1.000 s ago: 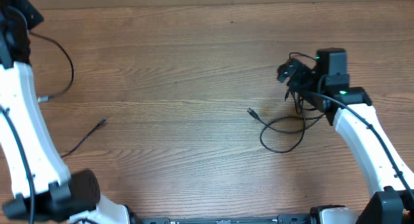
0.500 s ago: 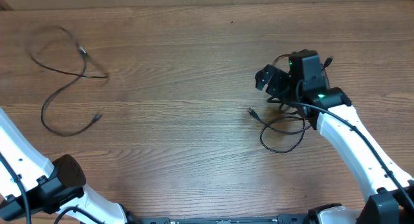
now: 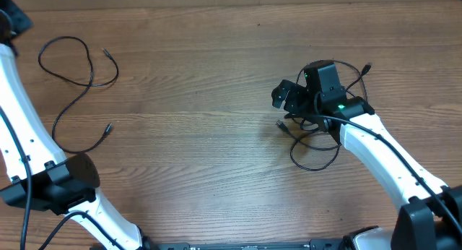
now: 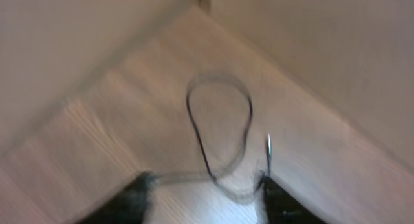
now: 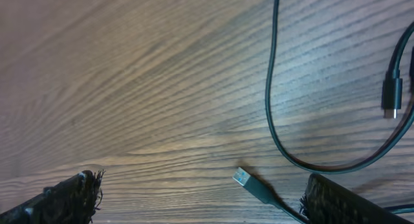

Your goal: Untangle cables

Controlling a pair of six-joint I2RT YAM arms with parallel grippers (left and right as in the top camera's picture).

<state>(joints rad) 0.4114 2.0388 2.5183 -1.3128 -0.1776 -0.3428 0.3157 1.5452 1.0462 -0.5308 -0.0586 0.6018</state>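
In your right wrist view, the right gripper (image 5: 200, 188) sits at the bottom edge of the frame, its two fingers spread wide into the lower corners and gripping nothing. Just beyond the gap, a little right of centre, a silver-tipped plug (image 5: 242, 178) lies flat on the table (image 5: 129, 88). Past it, the cables (image 5: 269, 107) fill the right side of the frame. One strand sweeps up in a long arc and another ends in a dark plug (image 5: 391, 94) near the right edge. From overhead you see these strands as loose overlapping loops right of centre, partly under the gripper, with one loop below it and one above.

Your left wrist view is blurred. The left gripper (image 4: 205, 185) shows as two dark fingers at the bottom edge, parted and clasping nothing you can make out. Beyond them a lone cable (image 4: 189, 111) forms an oval loop in mid-frame. Overhead, it lies in the upper left of the frame, well apart from the others, with the left gripper at the far upper-left corner
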